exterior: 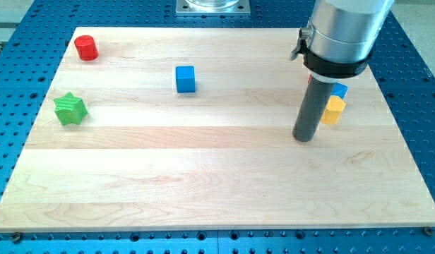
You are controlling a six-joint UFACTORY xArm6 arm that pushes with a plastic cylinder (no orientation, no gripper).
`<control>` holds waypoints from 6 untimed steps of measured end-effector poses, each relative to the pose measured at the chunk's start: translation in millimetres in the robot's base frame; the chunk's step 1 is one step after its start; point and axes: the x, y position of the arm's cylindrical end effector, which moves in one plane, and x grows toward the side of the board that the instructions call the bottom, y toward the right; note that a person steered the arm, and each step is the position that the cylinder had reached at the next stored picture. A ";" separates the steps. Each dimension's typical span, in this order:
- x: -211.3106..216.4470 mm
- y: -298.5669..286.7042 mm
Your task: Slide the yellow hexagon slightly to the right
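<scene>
Sitting near the right edge of the pale wooden board [203,176], the small yellow hexagon block [334,111] lies in the upper half of the view's right side. Part of its left side is hidden behind the dark rod, so whether the two touch cannot be told. My tip [304,138] rests on the wood at about seven o'clock from the yellow hexagon block, just beside it; it is a plain rod end with nothing to spread or press together, and it holds nothing.

At roughly one o'clock from the hexagon, touching or nearly touching it, a small blue block [339,89] peeks out from under the grey cylindrical arm housing [341,32]; its shape cannot be made out. A sliver of red shows at the rod's left, too hidden to name.

Toward three o'clock from the hexagon only bare wood shows up to the board's edge.

Well apart, at nine o'clock, stands a blue cube [185,78]. Farther at nine o'clock is a green star-shaped block [70,109], and at ten o'clock, near the board's top-left corner, a red cylinder [86,48]. The board lies on a blue perforated table [415,85].
</scene>
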 end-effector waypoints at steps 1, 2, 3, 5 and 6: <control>-32.6 -9.2; -46.0 -8.2; -46.0 1.2; -42.9 38.9; -39.7 39.0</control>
